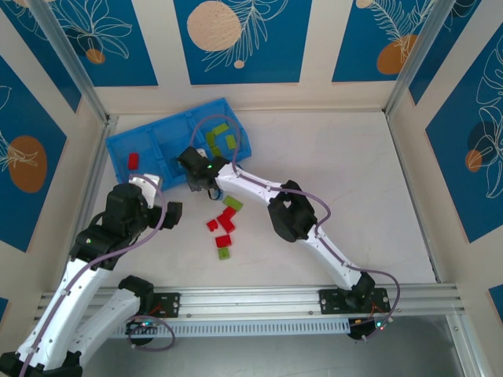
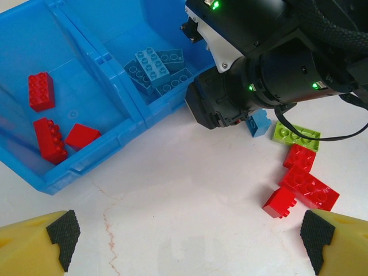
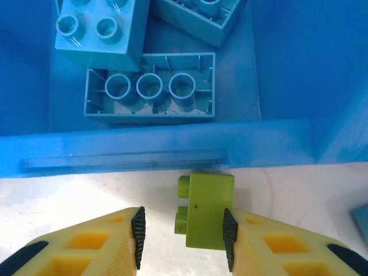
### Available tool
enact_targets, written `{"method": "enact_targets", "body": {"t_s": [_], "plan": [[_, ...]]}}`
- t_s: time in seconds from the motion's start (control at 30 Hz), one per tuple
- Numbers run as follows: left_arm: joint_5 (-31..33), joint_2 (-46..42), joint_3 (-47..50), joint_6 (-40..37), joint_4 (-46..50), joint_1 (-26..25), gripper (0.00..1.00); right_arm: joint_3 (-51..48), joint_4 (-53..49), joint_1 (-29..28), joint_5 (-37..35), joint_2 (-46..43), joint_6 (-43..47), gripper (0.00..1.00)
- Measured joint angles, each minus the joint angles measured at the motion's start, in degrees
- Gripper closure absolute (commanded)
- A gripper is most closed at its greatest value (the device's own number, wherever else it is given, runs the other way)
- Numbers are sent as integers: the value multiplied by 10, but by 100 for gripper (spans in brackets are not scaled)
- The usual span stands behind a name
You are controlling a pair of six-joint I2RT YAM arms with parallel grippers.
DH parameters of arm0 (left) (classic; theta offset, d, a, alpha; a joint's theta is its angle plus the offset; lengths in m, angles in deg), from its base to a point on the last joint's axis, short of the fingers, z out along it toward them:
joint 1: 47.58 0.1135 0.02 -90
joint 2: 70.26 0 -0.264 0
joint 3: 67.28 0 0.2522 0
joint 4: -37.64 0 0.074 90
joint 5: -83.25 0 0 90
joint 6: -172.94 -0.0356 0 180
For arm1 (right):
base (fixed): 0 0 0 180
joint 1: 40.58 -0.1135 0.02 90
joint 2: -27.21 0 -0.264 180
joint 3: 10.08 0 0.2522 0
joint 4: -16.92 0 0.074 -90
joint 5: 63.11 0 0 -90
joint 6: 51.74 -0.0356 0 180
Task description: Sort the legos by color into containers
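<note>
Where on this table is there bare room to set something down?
The widest bare patch of table lies between the right arm, the back wall and the right wall. A smaller strip runs along the front rail, between it and the left arm. It is crowded in front of the blue bin, where loose bricks lie and both arms reach.

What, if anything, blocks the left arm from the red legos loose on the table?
Likely nothing, so yes: the open left hand hangs close by the red legos, nothing lies over them, and the right hand is at the bin.
</note>
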Motion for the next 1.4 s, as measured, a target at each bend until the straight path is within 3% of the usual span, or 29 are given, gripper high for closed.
{"method": "enact_targets", "body": {"t_s": [0.17,0.37,0.73,1.13,1.4], "plan": [[0,0,0,0,0,0,0,-18,-5,-2,-2,-13,2,55],[0,0,0,0,0,0,0,-90,2,-21,-30,-72,10,47],[0,0,0,0,0,0,0,-11,-3,-1,-37,-32,10,45],[0,-4,0,0,0,0,0,30,-22,7,-14,29,4,57],[0,-4,0,0,0,0,0,43,-28,7,-1,30,-4,75]]}}
